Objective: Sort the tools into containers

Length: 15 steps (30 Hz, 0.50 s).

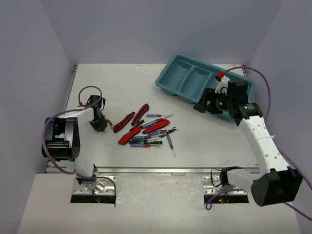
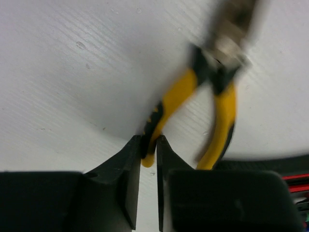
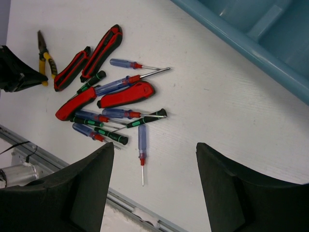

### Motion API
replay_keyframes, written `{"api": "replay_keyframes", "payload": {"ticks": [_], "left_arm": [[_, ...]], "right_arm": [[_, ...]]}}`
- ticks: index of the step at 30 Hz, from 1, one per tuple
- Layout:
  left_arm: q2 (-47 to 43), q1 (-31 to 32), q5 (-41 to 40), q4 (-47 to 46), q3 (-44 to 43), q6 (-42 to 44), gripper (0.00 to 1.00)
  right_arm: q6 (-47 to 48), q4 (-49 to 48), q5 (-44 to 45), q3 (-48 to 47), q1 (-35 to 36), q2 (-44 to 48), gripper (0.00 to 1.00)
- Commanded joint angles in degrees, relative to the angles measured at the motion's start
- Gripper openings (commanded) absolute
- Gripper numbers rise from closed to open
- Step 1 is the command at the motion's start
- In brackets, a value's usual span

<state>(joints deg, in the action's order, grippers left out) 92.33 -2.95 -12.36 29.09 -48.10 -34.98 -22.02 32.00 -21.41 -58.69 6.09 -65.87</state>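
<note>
My left gripper is at the left of the table, shut on one yellow-and-black handle of the pliers. The handle's end sits pinched between the black fingertips; the pliers look blurred. Right of it lies a pile of tools: red-handled cutters, blue-and-red screwdrivers and black-and-green screwdrivers. The teal tray with its compartments stands at the back right. My right gripper hovers open and empty by the tray's near side, well above the table.
In the right wrist view the pliers and the dark left gripper show at far left. The tray's rim crosses the upper right. A metal rail runs along the table's near edge.
</note>
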Motion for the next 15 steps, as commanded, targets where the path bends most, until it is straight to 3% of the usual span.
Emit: {"api": "replay_keyframes", "payload": {"ticks": [1, 3, 7, 10, 15], "left_arm": [[2.3, 0.1, -3.0, -3.2, 1.6, -2.3, 0.02], [0.7, 0.4, -3.1, -3.5, 1.9, -2.7, 0.0], [-9.4, 2.3, -7.1, -3.5, 4.0, -3.9, 0.0], [-18.3, 5.6, -8.3, -3.7, 5.5, -4.1, 0.0], [-28.3, 12.2, -7.3, -3.6, 5.5, -1.5, 0.0]], "right_arm": [[0.4, -3.5, -2.6, 0.6, -0.2, 2.6, 0.71], [0.0, -5.0, -5.1, 1.5, -0.2, 3.0, 0.76], [-2.6, -11.0, -17.0, 5.0, -0.1, 4.7, 0.99], [-6.1, -17.3, -25.2, 6.7, 0.0, 4.5, 0.99], [-10.6, -23.7, -29.5, 6.5, 3.3, 0.6, 0.99]]}}
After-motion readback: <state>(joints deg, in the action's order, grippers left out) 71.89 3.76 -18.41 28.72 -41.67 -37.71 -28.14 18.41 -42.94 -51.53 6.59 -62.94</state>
